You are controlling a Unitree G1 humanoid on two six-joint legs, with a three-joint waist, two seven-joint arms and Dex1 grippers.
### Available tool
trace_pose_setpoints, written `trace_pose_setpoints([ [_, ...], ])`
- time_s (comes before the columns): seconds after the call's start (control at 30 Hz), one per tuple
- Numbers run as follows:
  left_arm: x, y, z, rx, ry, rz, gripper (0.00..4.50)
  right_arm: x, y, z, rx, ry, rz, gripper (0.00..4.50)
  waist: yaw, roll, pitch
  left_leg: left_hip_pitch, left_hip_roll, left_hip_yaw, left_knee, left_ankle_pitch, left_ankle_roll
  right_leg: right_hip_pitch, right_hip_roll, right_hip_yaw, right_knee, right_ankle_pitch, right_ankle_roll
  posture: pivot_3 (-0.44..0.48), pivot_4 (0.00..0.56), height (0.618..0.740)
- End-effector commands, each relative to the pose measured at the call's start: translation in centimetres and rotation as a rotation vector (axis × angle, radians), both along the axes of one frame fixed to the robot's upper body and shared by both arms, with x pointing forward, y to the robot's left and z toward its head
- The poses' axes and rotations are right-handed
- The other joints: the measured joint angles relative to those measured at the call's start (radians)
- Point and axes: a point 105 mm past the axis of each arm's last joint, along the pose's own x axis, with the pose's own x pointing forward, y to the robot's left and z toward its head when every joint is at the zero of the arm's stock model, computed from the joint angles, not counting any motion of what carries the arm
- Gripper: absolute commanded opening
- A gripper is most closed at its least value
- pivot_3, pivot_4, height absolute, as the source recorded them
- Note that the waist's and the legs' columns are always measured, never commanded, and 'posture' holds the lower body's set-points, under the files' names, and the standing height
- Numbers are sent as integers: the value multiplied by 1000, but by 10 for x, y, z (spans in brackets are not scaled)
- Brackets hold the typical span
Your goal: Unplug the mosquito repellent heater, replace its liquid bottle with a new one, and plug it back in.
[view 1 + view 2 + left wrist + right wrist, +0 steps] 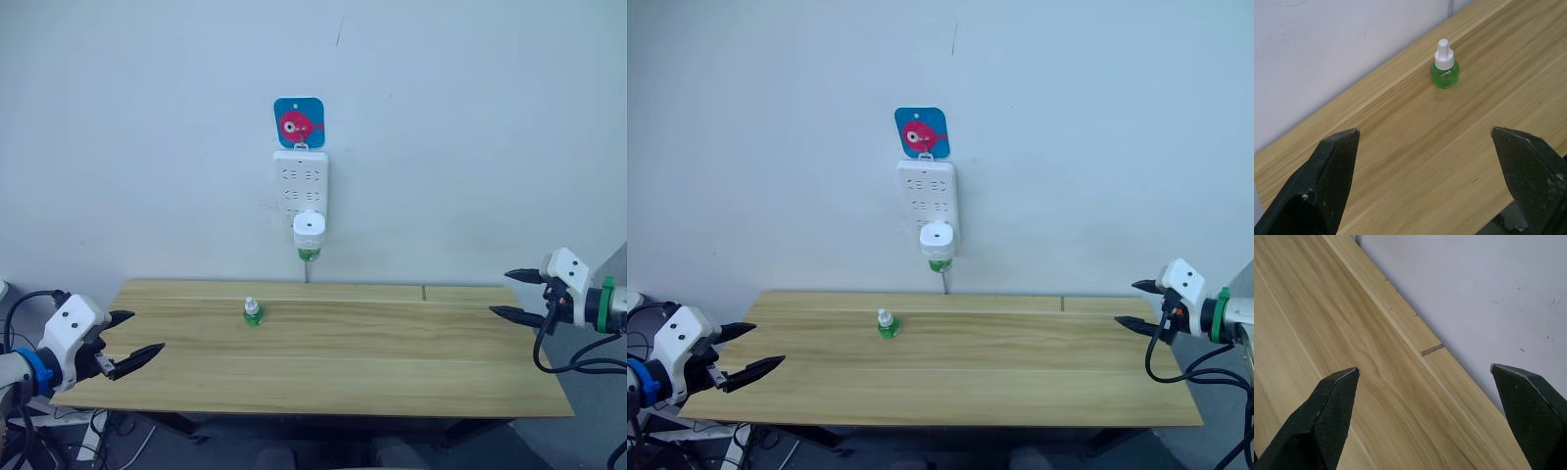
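The left gripper [127, 338] hangs at the tabletop's [392, 362] left edge, fingers spread wide and holding nothing. Its wrist view looks between the two black fingers [1332, 171] at a small green bottle [1444, 66] with a white cap, standing upright on the wood near the back edge — a detail the head views show only as a small speck [253, 312], left of centre. Above the back edge, on the wall, a white power strip [301, 183] hangs under a blue sticker [299, 122]; the heater [309, 225] is plugged into its bottom end, a green bottle [309, 254] under it. The right gripper [517, 295] hovers at the right edge — wide open, empty, over bare wood.
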Motion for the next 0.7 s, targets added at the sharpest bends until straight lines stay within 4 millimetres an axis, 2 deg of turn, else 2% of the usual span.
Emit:
trace_pose_setpoints([
  [0.03, 4, -2, 18, -5, -54, -17, 4500, 6, -1, 20, -21, -89, 17, 4480, 0, 0, 0, 0, 0, 0, 0, 0, 0, 0, 0, 0, 0, 0, 0, 143, 0, 729],
  [0.3, 10, -4, 25, -68, -68, -12, 4500, 9, -1, 24, -9, -128, -1, 4480, 0, 0, 0, 0, 0, 0, 0, 0, 0, 0, 0, 0, 0, 0, 0, 136, 0, 729],
  [0.4, 11, -4, 23, -32, -51, -17, 4500, 9, -2, 25, -10, -137, -4, 4480, -1, 0, 0, 0, 0, 0, 0, 0, 0, 0, 0, 0, 0, 0, 0, 133, 0, 729],
  [0.6, 12, -6, 24, -89, -56, -19, 4500, 11, -1, 27, 15, -149, -40, 4480, -2, 0, 0, 0, 0, 0, 0, 0, 0, 0, 0, 0, 0, 0, 0, 123, 0, 729],
  [0.7, 14, -3, 18, -96, -39, 22, 4500, 10, 3, 28, 22, -157, -30, 4480, -2, 0, 0, 0, 0, 0, 0, 0, 0, 0, 0, 0, 0, 0, 0, 108, 0, 729],
])
